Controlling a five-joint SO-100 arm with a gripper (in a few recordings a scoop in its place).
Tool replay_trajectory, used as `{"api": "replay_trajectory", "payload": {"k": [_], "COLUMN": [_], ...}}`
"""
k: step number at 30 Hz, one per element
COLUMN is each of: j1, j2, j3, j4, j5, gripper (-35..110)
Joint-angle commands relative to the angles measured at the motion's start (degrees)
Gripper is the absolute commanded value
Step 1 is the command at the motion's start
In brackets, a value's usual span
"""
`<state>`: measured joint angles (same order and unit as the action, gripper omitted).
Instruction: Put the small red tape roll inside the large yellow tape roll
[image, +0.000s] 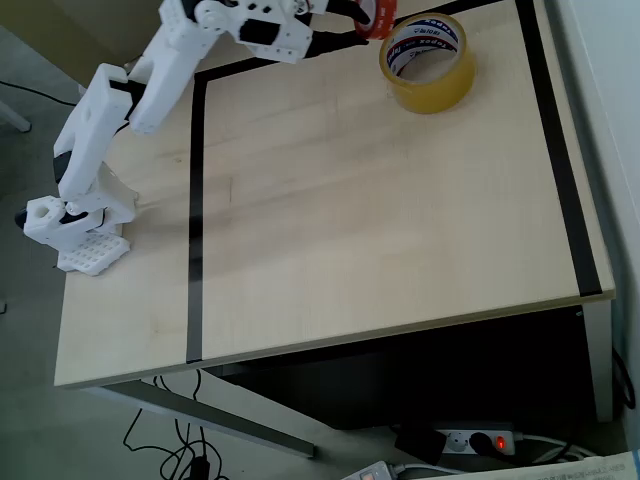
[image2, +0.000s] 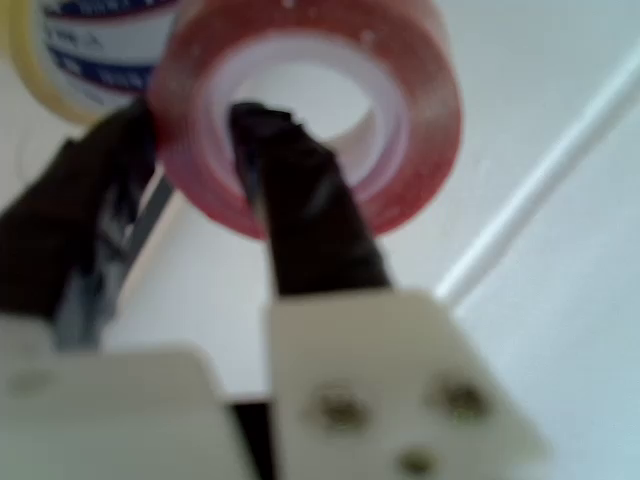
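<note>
in the overhead view the white arm (image: 150, 80) rises from its base at the table's left edge and reaches up and to the right toward the far side of the wooden table (image: 380, 230), which is framed by black tape lines (image: 195, 220). the gripper (image: 352, 22) sits at the top of the picture, its dark fingers clamped on the small red tape roll (image: 376, 18), which is lifted off the table just left of the large yellow tape roll (image: 428, 62) and partly cut off by the picture's top edge. the yellow roll lies flat on the table near the far right corner, its hole facing straight up and the printed white core showing inside.

in the wrist view the gripper (image2: 195, 170) is narrowed on the red roll's (image2: 310, 110) wall: one dark finger (image2: 80, 230) presses the outside at left, the other finger (image2: 300, 210) goes through the hole against the pale core. the red roll stands on edge here, its hole facing toward the camera, its axis running roughly along the fingers. a slice of the yellow roll (image2: 70, 60) with blue print shows in the upper left, behind the red one. under the table in the overhead view a power strip (image: 478, 440) shows a lit red switch.
</note>
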<state>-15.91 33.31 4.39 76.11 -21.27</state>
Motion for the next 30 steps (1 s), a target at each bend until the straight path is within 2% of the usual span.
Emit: {"api": "replay_trajectory", "payload": {"k": [1, 15, 17, 19, 24, 30], "j1": [-0.4, 2.9, 3.3, 4.0, 6.6, 7.8], "j2": [1.8, -1.4, -0.8, 1.8, 11.4, 47.6], "j3": [-3.8, -6.8, -8.9, -9.0, -7.9, 34.0], "j4": [-1.2, 9.4, 12.4, 15.6, 27.5, 27.5], "j5": [-0.3, -0.4, -0.7, -1.8, -1.9, 1.1], "gripper": [2, 22, 16, 0, 0, 0]}}
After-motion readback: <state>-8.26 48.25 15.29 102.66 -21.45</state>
